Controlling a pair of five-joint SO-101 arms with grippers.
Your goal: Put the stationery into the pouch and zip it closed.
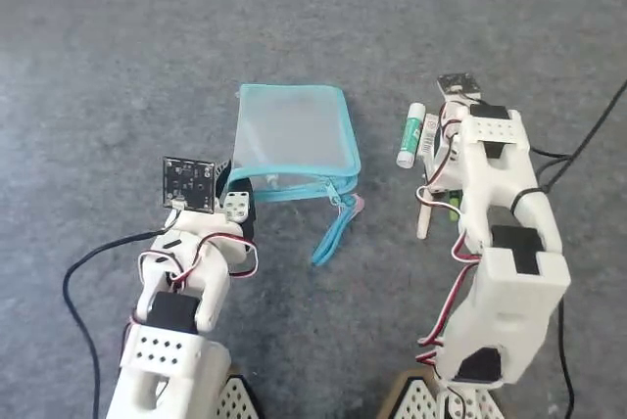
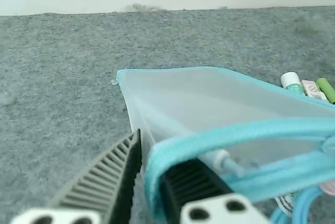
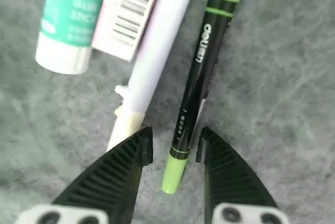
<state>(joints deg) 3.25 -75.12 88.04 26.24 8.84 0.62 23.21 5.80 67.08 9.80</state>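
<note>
The translucent pouch [image 1: 294, 135] with a turquoise rim lies mid-table, its mouth towards the arms and gaping. My left gripper [image 1: 238, 200] is shut on the rim at the mouth's left corner, one finger inside the pouch [image 2: 209, 103] and one outside. The stationery lies to the right: a green glue stick [image 1: 409, 135], a small labelled eraser [image 1: 429, 134], a white pen [image 1: 424, 219] and a black pen with green ends [image 3: 201, 72]. My right gripper [image 3: 174, 139] hangs open just above that pen's green tip, a finger on either side.
The pouch's loose zipper tape [image 1: 333, 233] trails towards the front, with a pink tag [image 1: 359, 206] beside it. Grey felt [image 1: 118, 76] covers the table. Cables run off both arms near the grippers.
</note>
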